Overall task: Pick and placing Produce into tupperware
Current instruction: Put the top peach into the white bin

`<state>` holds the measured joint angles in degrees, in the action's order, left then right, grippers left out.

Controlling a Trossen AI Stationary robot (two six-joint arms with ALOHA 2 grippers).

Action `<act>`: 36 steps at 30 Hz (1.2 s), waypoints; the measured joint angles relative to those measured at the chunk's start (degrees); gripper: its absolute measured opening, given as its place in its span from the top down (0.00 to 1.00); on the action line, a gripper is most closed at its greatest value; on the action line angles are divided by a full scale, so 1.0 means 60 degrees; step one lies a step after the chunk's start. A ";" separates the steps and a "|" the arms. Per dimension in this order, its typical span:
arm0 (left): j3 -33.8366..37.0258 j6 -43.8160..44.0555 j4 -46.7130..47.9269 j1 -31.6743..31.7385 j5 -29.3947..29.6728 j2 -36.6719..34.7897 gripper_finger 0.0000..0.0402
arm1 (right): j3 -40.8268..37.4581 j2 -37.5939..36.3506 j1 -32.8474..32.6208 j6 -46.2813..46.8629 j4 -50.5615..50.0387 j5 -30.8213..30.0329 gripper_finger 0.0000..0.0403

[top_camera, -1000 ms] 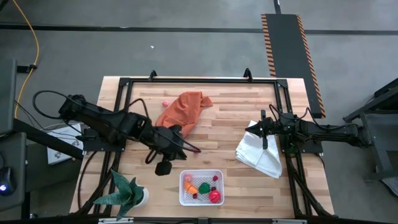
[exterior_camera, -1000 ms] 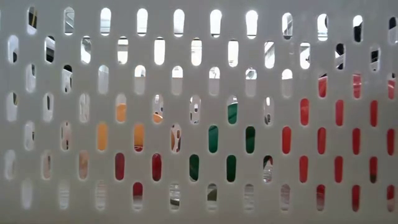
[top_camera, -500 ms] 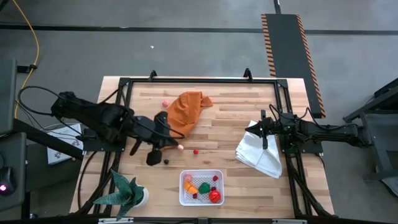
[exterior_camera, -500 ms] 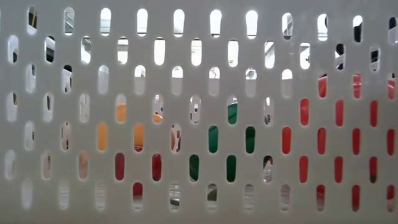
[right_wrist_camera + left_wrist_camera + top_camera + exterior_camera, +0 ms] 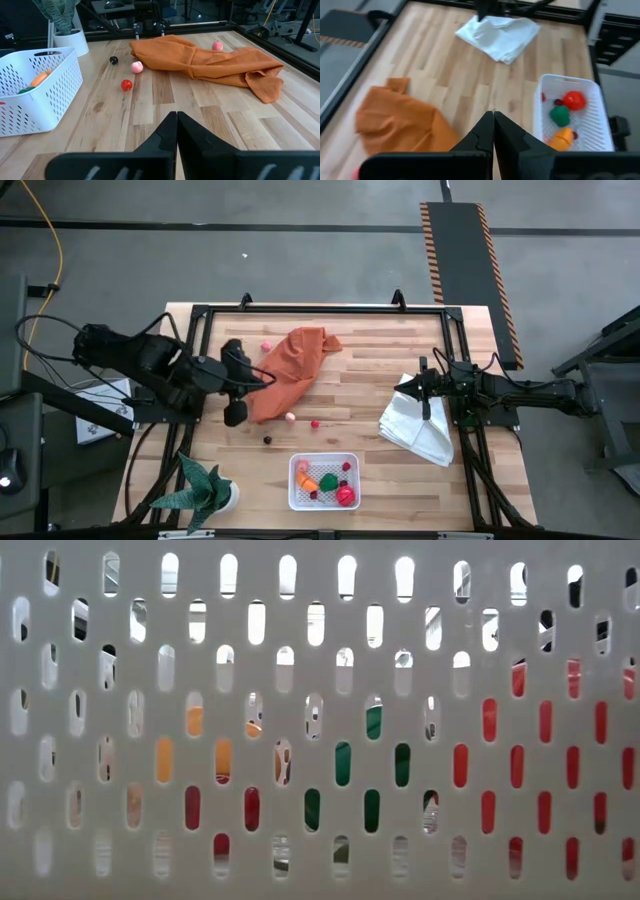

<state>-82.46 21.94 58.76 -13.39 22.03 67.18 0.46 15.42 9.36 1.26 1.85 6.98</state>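
Note:
The tupperware is a white slotted basket (image 5: pixel 296 498) near the table's front edge. It holds an orange piece (image 5: pixel 308 478), a green piece (image 5: pixel 328 482), a red piece (image 5: pixel 346 496) and small berries. Loose produce lies on the table: a pink piece (image 5: pixel 290 417), a red one (image 5: pixel 314 423), a dark berry (image 5: pixel 267 439) and a pink one (image 5: pixel 265 346) at the far side. My left gripper (image 5: pixel 258 380) is shut and empty, at the orange cloth's (image 5: pixel 295 365) left edge. My right gripper (image 5: pixel 408 388) is shut and empty, over the white folded cloth (image 5: pixel 420 425).
A potted plant (image 5: pixel 205 490) stands at the front left corner. A black frame (image 5: pixel 320 308) runs round the table. The basket's wall (image 5: pixel 320 720) fills the low view. Bare wood lies between the orange cloth and the white cloth.
My left gripper has drawn back from just behind the basket toward the table's left and far edges. The pink piece, the red piece and the dark berry, which the arm covered, now show on the table.

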 joint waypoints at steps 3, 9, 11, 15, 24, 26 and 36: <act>0.0000 0.0327 0.0424 0.0000 0.0557 -0.0204 1.00 | 0.0001 0.0000 0.0001 0.0000 0.0000 0.0000 1.00; 0.0000 0.0895 0.1238 0.0376 0.1201 -0.0487 1.00 | 0.0001 -0.0003 0.0001 0.0000 0.0001 0.0000 1.00; 0.0000 0.0956 0.1406 0.0678 0.1194 -0.0517 1.00 | -0.0002 -0.0003 -0.0002 0.0000 0.0003 0.0003 1.00; 0.0000 0.0925 0.1561 0.1444 0.1183 -0.0574 1.00 | 0.0001 -0.0004 -0.0001 0.0000 0.0003 0.0002 1.00; 0.0000 0.0279 0.1429 0.3516 0.0583 -0.0543 1.00 | 0.0001 0.0000 -0.0002 0.0000 0.0000 0.0001 1.00; 0.0000 0.0117 0.1421 0.4089 0.0334 -0.0543 1.00 | -0.0001 0.0000 0.0000 0.0000 0.0003 0.0003 1.00; 0.0000 -0.0626 0.1479 0.6450 -0.1325 -0.0181 1.00 | 0.0000 0.0000 0.0001 0.0000 0.0004 0.0000 1.00</act>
<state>-82.46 18.19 67.64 25.31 14.08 66.09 0.46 15.42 9.37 1.26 1.87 6.98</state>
